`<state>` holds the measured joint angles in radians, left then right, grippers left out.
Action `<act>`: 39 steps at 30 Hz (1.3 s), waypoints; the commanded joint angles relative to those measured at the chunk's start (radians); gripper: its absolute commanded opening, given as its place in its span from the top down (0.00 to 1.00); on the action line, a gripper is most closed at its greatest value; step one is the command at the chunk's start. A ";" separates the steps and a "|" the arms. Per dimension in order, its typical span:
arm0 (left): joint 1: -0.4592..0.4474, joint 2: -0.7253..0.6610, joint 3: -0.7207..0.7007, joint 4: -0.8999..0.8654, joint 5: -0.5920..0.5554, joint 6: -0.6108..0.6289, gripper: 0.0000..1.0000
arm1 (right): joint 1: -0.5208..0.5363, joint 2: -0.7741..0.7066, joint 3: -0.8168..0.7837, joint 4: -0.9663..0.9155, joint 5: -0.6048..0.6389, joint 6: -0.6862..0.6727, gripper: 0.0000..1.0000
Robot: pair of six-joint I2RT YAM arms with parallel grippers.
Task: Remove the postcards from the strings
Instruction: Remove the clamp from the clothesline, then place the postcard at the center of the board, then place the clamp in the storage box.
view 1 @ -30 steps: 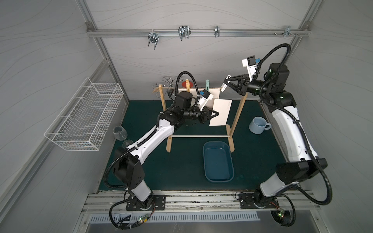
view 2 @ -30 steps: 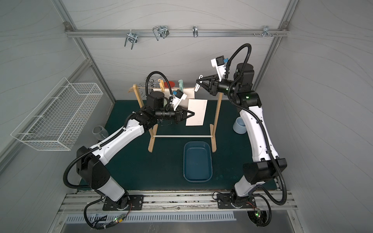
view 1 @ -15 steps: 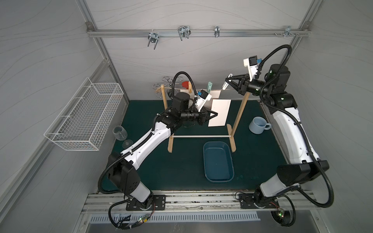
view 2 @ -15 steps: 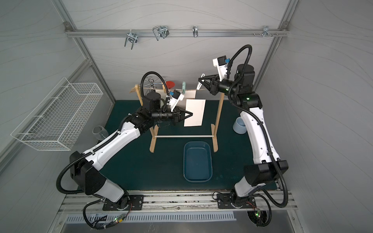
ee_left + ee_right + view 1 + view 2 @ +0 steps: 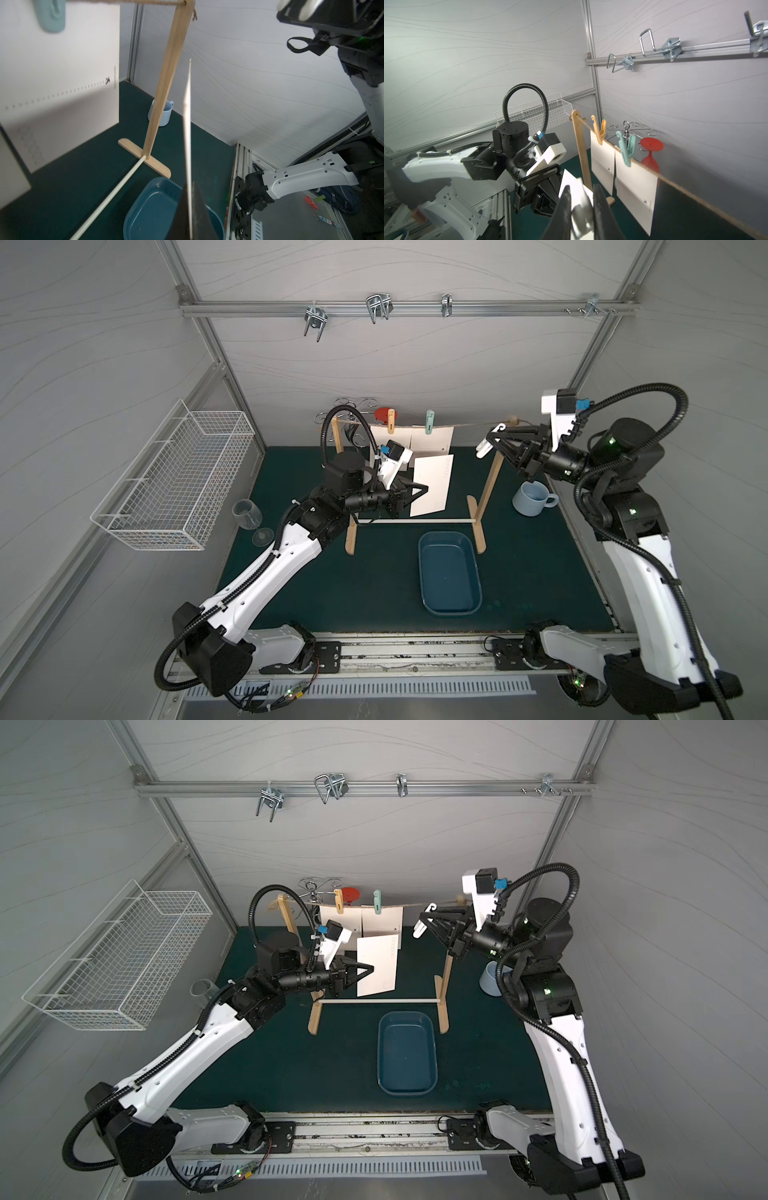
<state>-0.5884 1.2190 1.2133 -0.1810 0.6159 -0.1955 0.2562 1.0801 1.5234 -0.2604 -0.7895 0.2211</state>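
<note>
- Top views: left jaws closed on one freed postcard (image 5: 432, 485), clear of the jute twine (image 5: 469, 425), over the counter's middle. Right jaws closed on a white clothespin (image 5: 483, 449) by the right upright. Two hung postcards (image 5: 432, 439) are pegged toward the back edge.
- Left wrist: freed postcard (image 5: 188, 124) edge-on between shut jaws, blue tray (image 5: 149, 207) below.
- Right wrist: orange clothespin (image 5: 599, 133) and teal clothespin (image 5: 626, 149) pin the hung postcards.
- Step: first card off. Likely next: drop it in the tray, ditch the peg, unclip the teal one.
</note>
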 commanded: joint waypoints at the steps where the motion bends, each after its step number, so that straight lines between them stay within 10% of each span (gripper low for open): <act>1: -0.003 -0.065 -0.053 -0.080 -0.079 -0.043 1.00 | 0.031 -0.067 -0.126 -0.057 0.025 0.022 1.00; 19: -0.004 -0.229 -0.403 -0.207 -0.180 -0.258 1.00 | 0.136 -0.279 -0.654 -0.233 0.063 0.100 1.00; 39: -0.005 -0.119 -0.693 -0.055 -0.243 -0.465 0.95 | 0.280 -0.115 -1.036 0.013 0.361 0.290 1.00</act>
<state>-0.5900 1.0851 0.5228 -0.3008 0.3920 -0.6331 0.5282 0.9447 0.4976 -0.3046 -0.4702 0.4835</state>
